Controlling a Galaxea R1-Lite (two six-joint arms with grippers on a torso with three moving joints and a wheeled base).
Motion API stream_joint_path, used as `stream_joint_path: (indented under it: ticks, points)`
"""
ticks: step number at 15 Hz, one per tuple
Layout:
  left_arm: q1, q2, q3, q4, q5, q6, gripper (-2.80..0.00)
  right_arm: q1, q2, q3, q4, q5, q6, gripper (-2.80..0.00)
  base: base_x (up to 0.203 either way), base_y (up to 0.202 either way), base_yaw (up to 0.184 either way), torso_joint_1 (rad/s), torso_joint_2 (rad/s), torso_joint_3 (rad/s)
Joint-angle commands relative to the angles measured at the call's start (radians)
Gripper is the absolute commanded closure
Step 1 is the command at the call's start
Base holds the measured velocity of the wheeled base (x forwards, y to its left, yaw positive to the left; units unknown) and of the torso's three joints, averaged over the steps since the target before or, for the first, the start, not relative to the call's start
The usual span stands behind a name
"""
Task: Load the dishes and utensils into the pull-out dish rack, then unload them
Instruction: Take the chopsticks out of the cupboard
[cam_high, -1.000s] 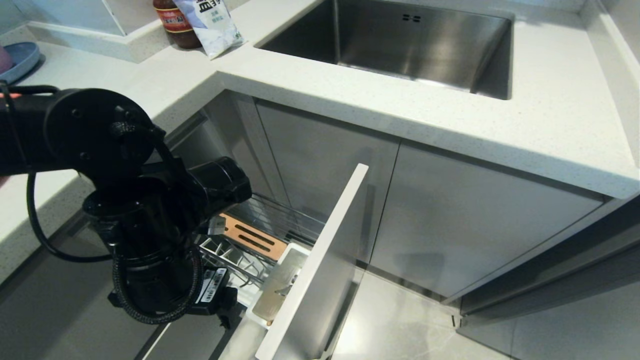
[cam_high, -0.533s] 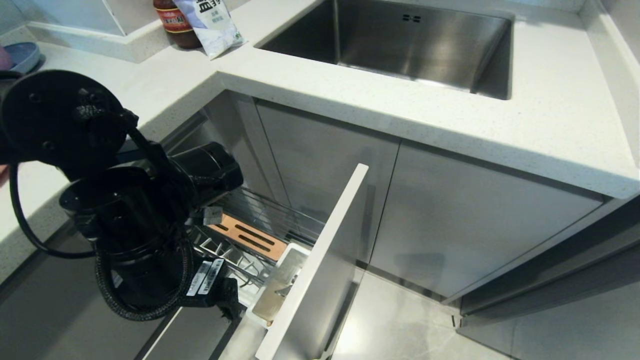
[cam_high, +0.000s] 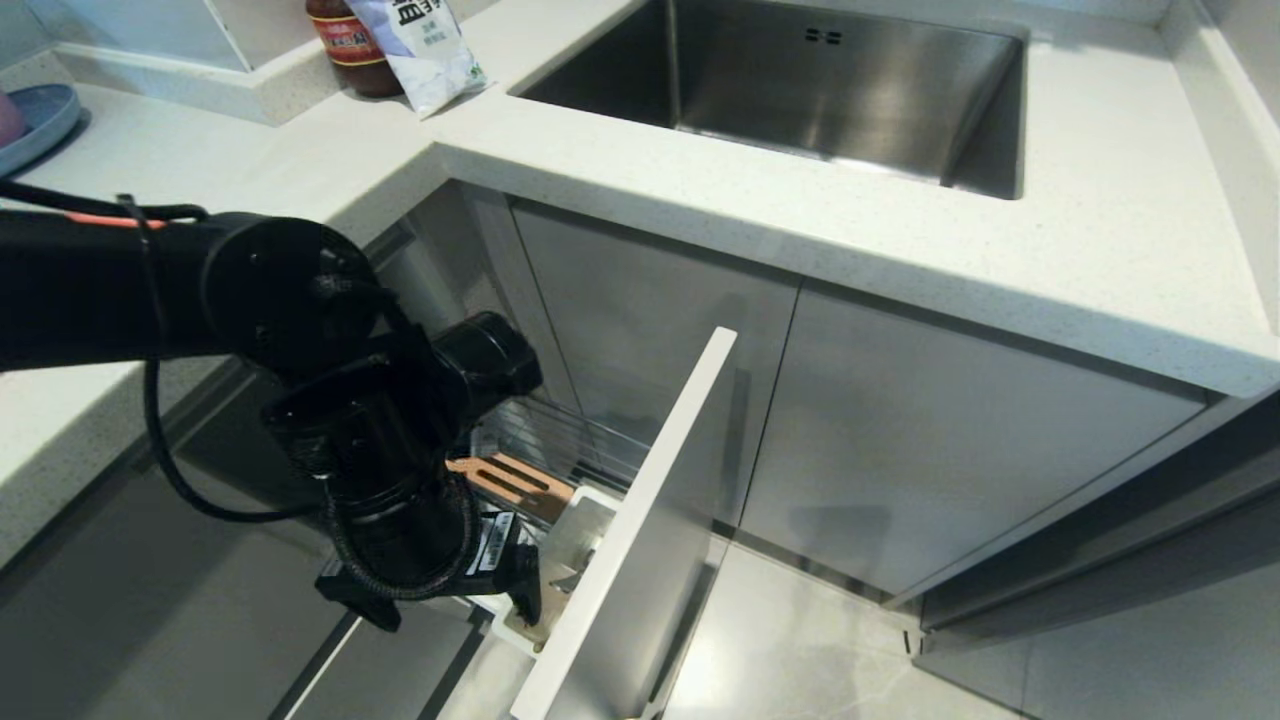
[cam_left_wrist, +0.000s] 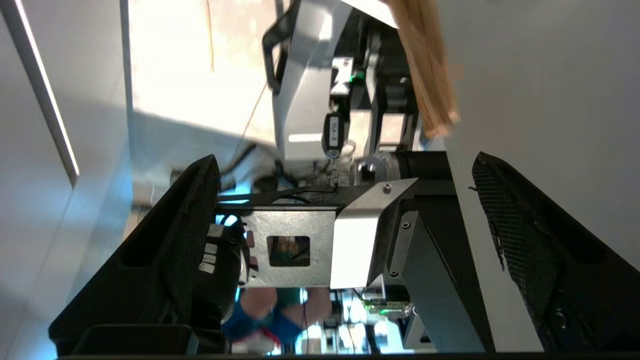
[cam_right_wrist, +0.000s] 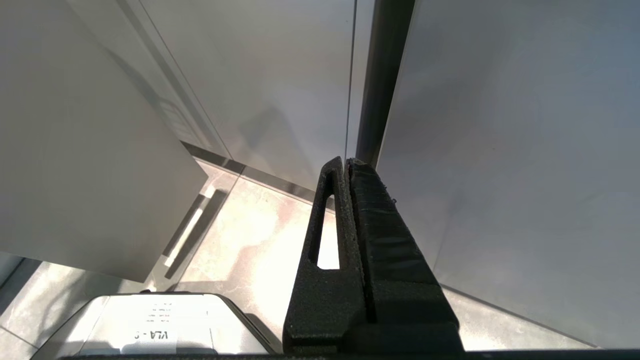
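The chrome wire pull-out dish rack (cam_high: 560, 440) with its tall flat white front panel (cam_high: 640, 540) stands drawn out below the left arm. The white rectangular cutlery box (cam_high: 575, 525), just behind that panel, lies just to the right of the left gripper (cam_high: 505, 600), whose jaws stand wide apart and empty. A slim silver piece of cutlery (cam_high: 572, 578) lies in the box just beside the fingers, its long axis hard to tell. The right gripper (cam_right_wrist: 347, 200), pressed closed and holding nothing, hangs near the floor, much farther from the box.
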Motion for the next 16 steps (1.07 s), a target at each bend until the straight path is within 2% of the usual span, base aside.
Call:
stream_joint_path:
  ticks: [1,2,7,11,14,16]
  points:
    - [0.023,0.087,-0.001,0.001,-0.002,-0.003,-2.80,0.000,-0.002,0.002,0.000,0.000,0.000,0.00,0.000,0.000,0.000,0.000,0.00,0.000]
    - [0.025,0.103,-0.002,-0.010,-0.005,-0.002,-2.80,0.000,-0.002,0.002,0.000,0.000,0.000,0.00,0.000,0.000,0.000,0.000,0.00,0.000]
    - [0.031,0.157,-0.009,-0.020,-0.104,0.004,-2.80,0.000,-0.002,0.001,0.000,0.000,0.000,0.00,0.000,0.000,0.000,0.000,0.00,0.000]
    - [0.031,0.160,-0.006,0.004,-0.109,0.012,-2.80,0.000,-0.002,0.001,0.000,0.000,0.001,0.00,0.000,0.000,0.000,0.000,0.00,0.000]
    - [0.031,0.173,-0.005,0.074,-0.108,0.079,-2.80,0.000,-0.002,0.002,0.000,0.000,0.000,0.00,0.000,0.000,0.000,0.000,0.00,0.000]
    - [0.030,0.189,-0.005,0.072,-0.111,0.082,-2.80,0.000,-0.002,0.002,0.000,0.000,0.001,0.00,0.000,0.000,0.000,0.000,0.00,0.000]
